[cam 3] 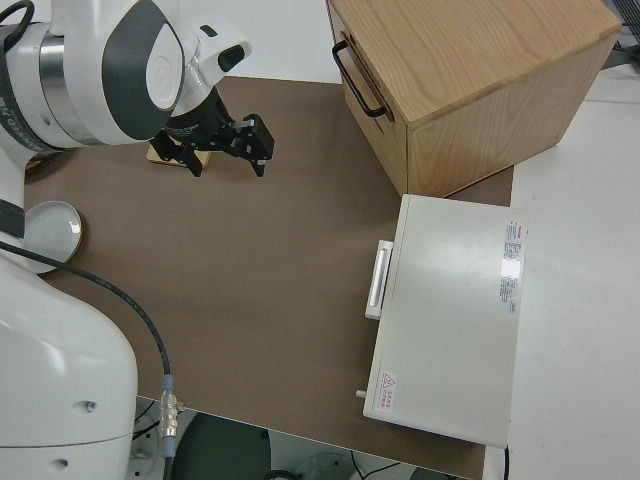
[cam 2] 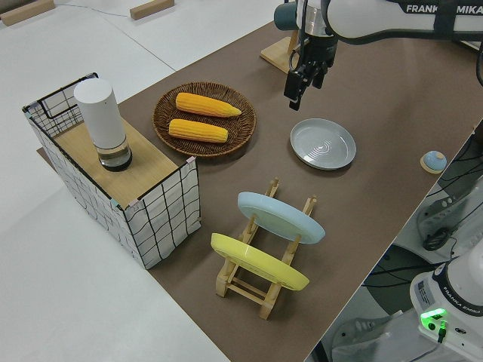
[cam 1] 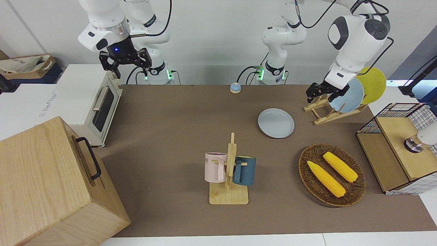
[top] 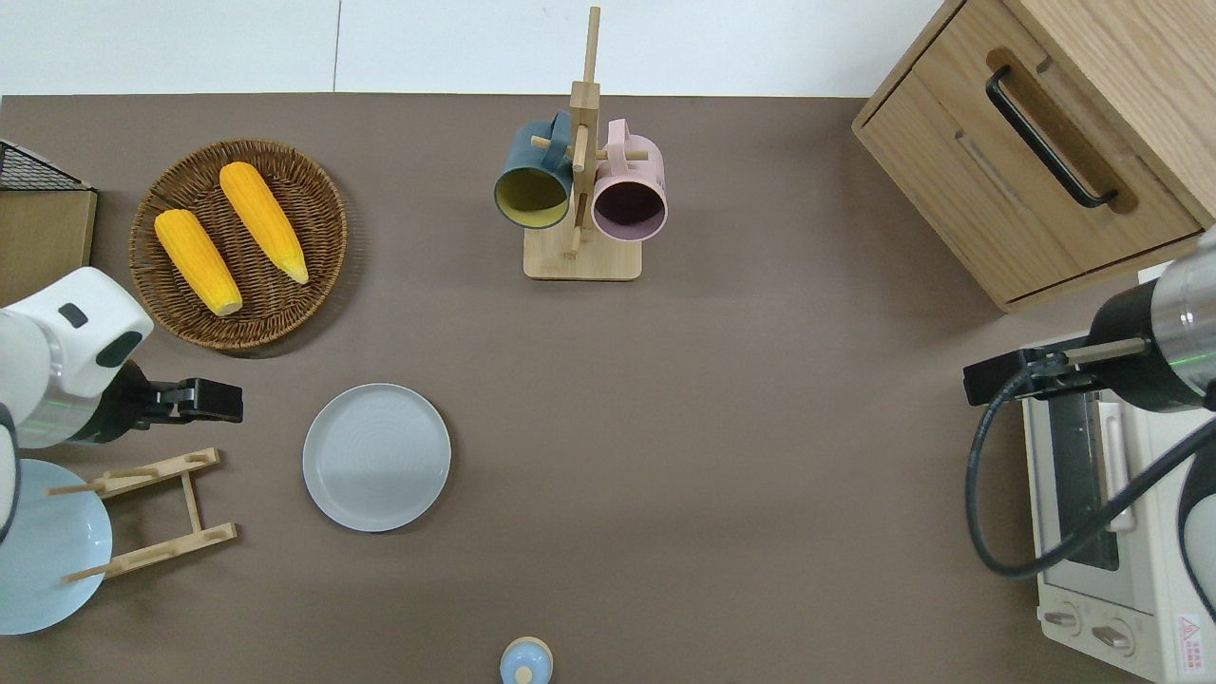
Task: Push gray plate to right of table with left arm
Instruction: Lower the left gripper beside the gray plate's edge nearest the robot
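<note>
Gray plate [top: 376, 457] flat on table [top: 741, 427], left gripper [top: 217, 400] near its rim.

From my remote station, few markings read clearly. The left arm [cam 2: 392, 19] carries "FRANKA" and the start of a second word, "MIKA", in dark letters along its white upper link in the left side view; "FRANKA EMIKA" also runs in small print on a white robot base [cam 2: 456, 298] at that view's lower corner. The white toaster oven [top: 1121, 532], at the right arm's end of the table [top: 760, 427], bears a small red warning triangle label [top: 1189, 629] with print I cannot read. The pink mug [cam 1: 215, 167] shows partial letters, illegible.
</note>
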